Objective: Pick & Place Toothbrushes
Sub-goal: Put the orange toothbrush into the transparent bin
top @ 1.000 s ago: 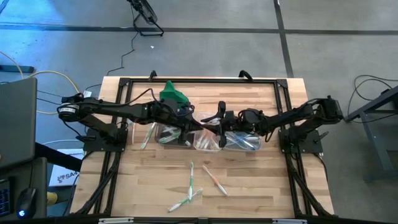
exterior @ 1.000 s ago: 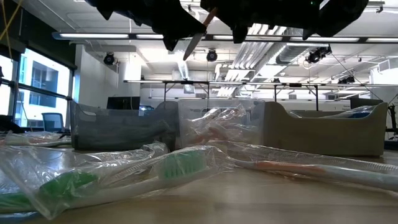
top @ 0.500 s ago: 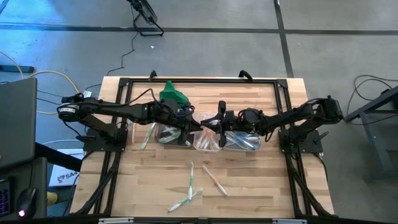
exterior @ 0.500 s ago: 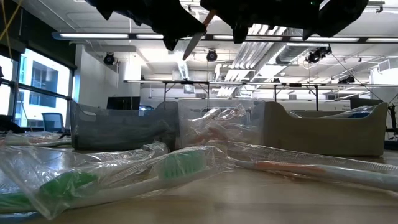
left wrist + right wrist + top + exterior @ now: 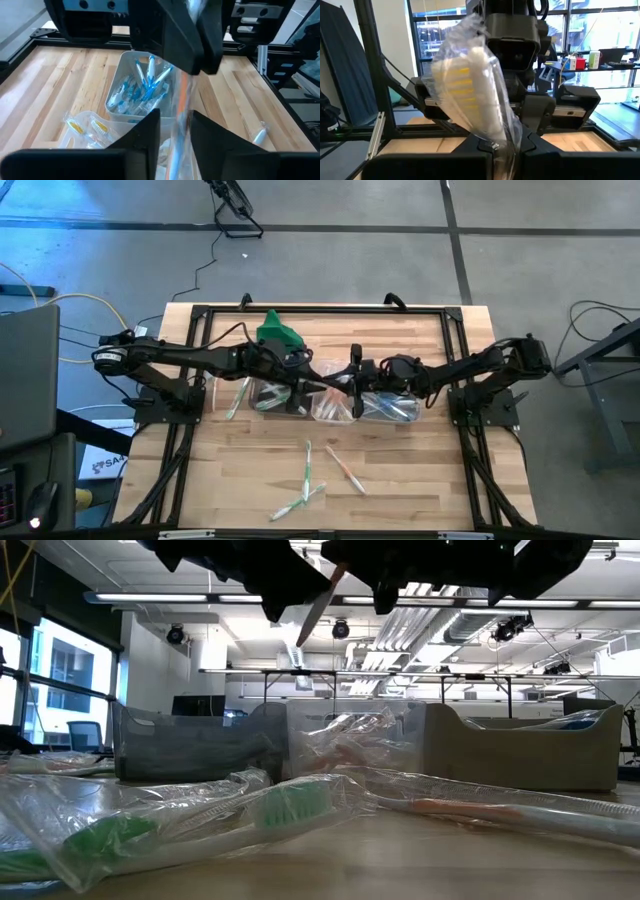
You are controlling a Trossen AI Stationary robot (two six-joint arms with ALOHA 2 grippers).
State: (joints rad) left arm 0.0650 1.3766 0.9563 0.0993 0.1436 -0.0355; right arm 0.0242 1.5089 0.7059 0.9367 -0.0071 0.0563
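The room behind is a wide workshop with ceiling light strips [image 5: 300, 597], tall windows [image 5: 55, 680] and grey floor [image 5: 320, 260] around the wooden table [image 5: 400, 460]. A black frame [image 5: 320, 310] edges the table's far side. Across the table's middle stands a row of three tubs [image 5: 330, 402], the landmark here. Both arms meet above that row: the left gripper [image 5: 318, 385] over the middle tub, fingers [image 5: 145, 135] parted with a wrapped toothbrush [image 5: 180, 115] standing between them, whether gripped or released I cannot tell; the right gripper [image 5: 352, 376] just beside it, clamped on the same wrapped toothbrush, its yellow-bristled head [image 5: 470, 85] up. A green cloth lump [image 5: 278, 332] lies behind the row. Loose toothbrushes [image 5: 320, 475] lie in front of the row, another [image 5: 238, 397] beside its left end; blue ones [image 5: 145, 85] fill the right tub.
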